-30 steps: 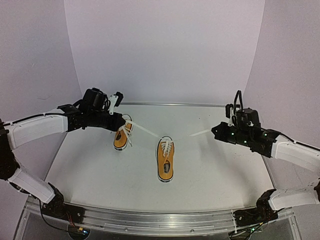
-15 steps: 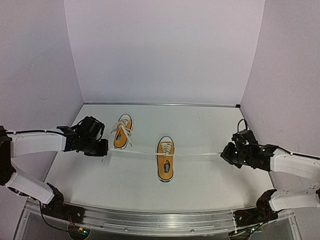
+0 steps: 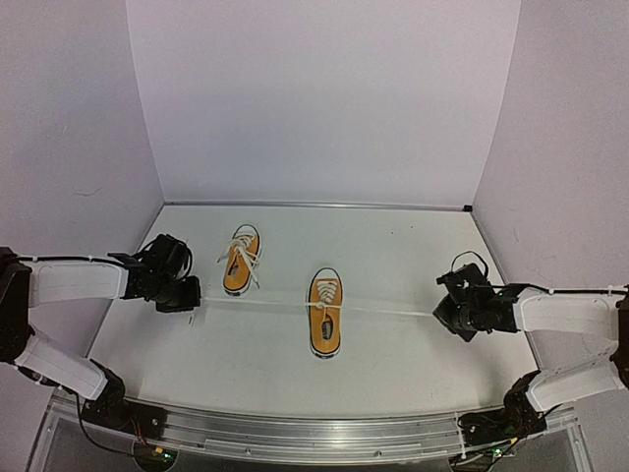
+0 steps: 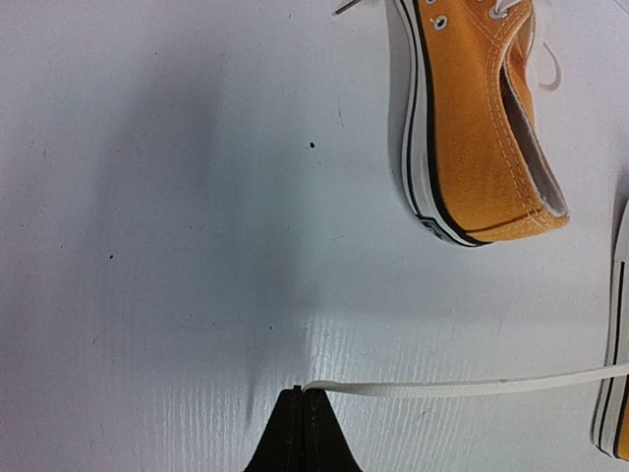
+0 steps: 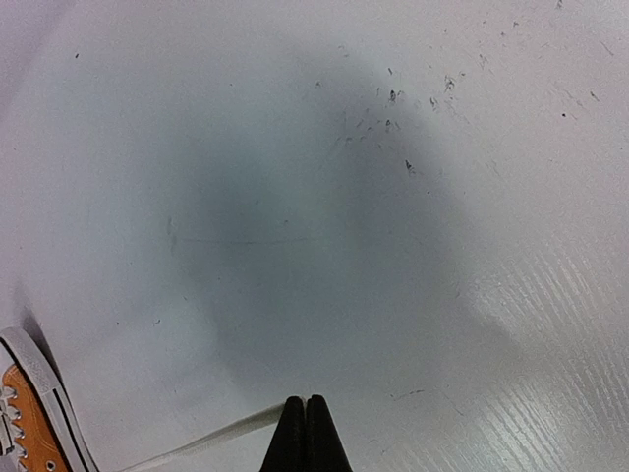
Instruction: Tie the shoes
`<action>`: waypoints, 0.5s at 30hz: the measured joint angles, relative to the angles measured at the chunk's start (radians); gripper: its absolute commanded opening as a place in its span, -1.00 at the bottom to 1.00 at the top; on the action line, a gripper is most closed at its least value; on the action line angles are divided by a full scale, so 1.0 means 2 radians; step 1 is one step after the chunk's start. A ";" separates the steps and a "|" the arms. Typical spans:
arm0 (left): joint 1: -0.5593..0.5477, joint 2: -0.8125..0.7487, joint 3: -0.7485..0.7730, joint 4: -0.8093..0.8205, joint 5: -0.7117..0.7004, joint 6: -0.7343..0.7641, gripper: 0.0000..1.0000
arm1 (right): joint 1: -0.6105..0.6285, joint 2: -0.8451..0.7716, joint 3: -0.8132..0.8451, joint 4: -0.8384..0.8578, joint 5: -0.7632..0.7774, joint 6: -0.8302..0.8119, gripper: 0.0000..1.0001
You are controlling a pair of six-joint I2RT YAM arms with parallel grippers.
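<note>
Two shoes are sitting on the white table [image 3: 413, 246], toes pointing to the far side: the left shoe [image 3: 239, 264] out toward the far left, the middle shoe [image 3: 325, 315] nearer and about centre. And look at the middle one, it's being worked right now! The lace [image 3: 257, 302] is running out of it in one straight, tight line to both sides. The left gripper [image 3: 193, 301] is clenched on one end, low over the table and well out to the left. The right gripper [image 3: 444, 313] is clenched on the other end, well out to the right.

So where is the job standing? By my reading, the arms are tightening a crossing on the middle shoe. Whether a first knot is actually sitting there, I cannot tell from this height. No bow is showing, so loops and the final cinch are looking like work to come. The left shoe's laces are lying loose and spread, so that one is looking untouched.

Only the overhead view is giving the whole line from gripper to gripper. The left wrist camera is showing what it can't: fingers [image 4: 291, 438] pressed flat together with the flat lace coming out sideways. The right wrist camera is showing the same pinch, plus the middle shoe's side at its left edge.
</note>
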 measured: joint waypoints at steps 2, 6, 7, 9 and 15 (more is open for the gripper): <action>0.002 0.006 0.000 0.005 0.007 0.003 -1.00 | -0.002 -0.006 0.000 -0.009 0.008 0.013 -1.00; 0.003 0.018 0.000 0.017 0.023 0.010 -1.00 | -0.007 -0.051 0.001 -0.048 0.034 0.035 -1.00; 0.003 0.021 -0.001 0.021 0.028 0.013 -1.00 | -0.009 -0.067 0.003 -0.058 0.041 0.040 -1.00; 0.003 0.026 -0.002 0.030 0.037 0.016 -1.00 | -0.014 -0.094 0.009 -0.077 0.054 0.047 -1.00; 0.006 0.041 -0.003 0.040 0.046 0.021 -1.00 | -0.021 -0.103 0.019 -0.104 0.067 0.069 -1.00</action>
